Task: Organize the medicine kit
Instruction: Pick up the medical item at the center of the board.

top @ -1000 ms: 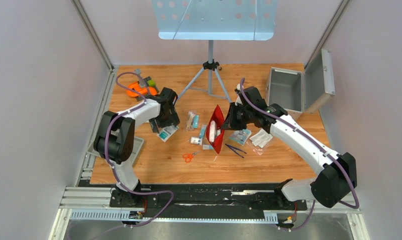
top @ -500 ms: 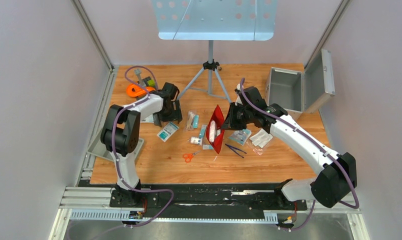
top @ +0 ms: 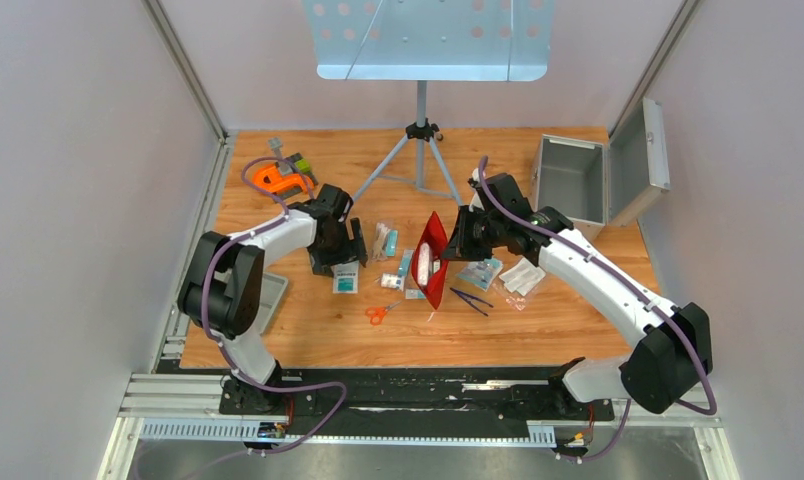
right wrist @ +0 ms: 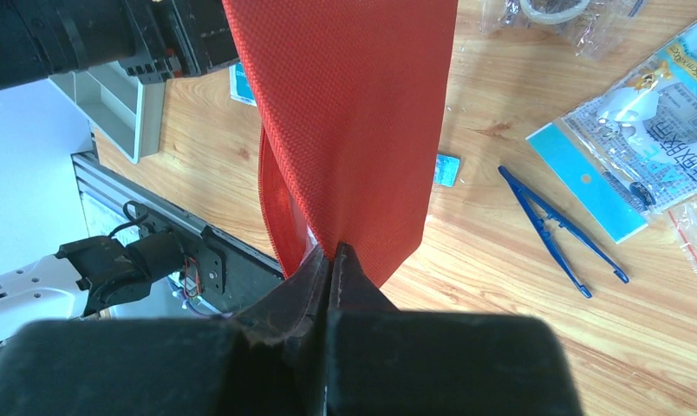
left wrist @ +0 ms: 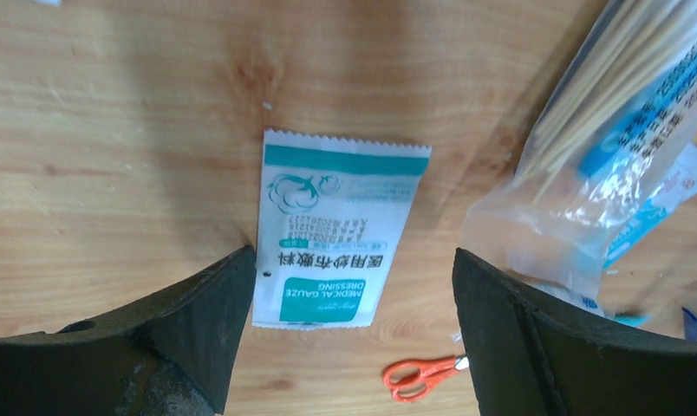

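The medicine kit (top: 574, 182), a silver-grey metal case, stands at the back right with its lid (top: 646, 158) swung open. My right gripper (top: 465, 236) is shut on the edge of a red fabric pouch (top: 433, 256), which hangs upright over the table. The wrist view shows the jaws of that gripper (right wrist: 332, 260) pinching the pouch (right wrist: 354, 113). My left gripper (top: 342, 260) hangs open just above a teal-and-white medical gauze packet (top: 345, 281). That packet (left wrist: 336, 234) lies flat on the wood between the fingers of the left gripper (left wrist: 354, 264), untouched.
Orange scissors (top: 377, 314), blue tweezers (top: 471, 299), a bag of cotton swabs (left wrist: 605, 130) and several small packets (top: 523, 276) lie around the pouch. A grey plastic tray (top: 270, 298) sits at the left edge. A tripod stand (top: 420, 150) rises at the back.
My left gripper has shifted and turned a little and now hangs over the gauze packet, which lies slightly nearer and straighter. The right arm and pouch have not moved.
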{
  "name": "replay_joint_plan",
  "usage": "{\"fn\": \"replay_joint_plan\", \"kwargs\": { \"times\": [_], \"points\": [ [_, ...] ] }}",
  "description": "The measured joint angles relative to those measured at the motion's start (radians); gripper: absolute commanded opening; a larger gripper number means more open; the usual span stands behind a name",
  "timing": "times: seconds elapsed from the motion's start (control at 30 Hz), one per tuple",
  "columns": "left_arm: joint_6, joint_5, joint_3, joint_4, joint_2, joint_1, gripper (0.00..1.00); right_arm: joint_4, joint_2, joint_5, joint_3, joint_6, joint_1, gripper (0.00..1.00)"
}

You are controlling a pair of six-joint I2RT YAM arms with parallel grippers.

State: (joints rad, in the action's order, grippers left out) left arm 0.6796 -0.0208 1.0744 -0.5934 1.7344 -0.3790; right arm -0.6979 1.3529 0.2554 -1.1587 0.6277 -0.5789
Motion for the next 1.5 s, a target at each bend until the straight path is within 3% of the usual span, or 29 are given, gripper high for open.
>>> {"fn": "replay_joint_plan", "kwargs": {
  "times": [0.2, 0.5, 0.97, 1.27, 1.5],
  "points": [
    [0.026, -0.029, -0.047, 0.001, -0.039, -0.006, 0.89, 0.000, 0.002, 0.001, 0.000, 0.000, 0.000, 0.00],
    [0.032, 0.049, -0.031, -0.023, -0.018, -0.023, 0.80, 0.004, 0.001, 0.001, 0.000, 0.001, 0.000, 0.00],
    [0.033, 0.154, 0.003, -0.088, 0.021, -0.053, 0.47, 0.006, 0.001, 0.000, 0.000, 0.010, 0.000, 0.00],
    [0.037, 0.165, 0.005, -0.093, 0.016, -0.053, 0.41, 0.006, 0.001, 0.000, 0.000, 0.011, 0.000, 0.00],
    [0.040, 0.183, 0.003, -0.119, -0.002, -0.053, 0.25, 0.007, 0.001, 0.000, 0.000, 0.011, 0.000, 0.00]
  ]
}}
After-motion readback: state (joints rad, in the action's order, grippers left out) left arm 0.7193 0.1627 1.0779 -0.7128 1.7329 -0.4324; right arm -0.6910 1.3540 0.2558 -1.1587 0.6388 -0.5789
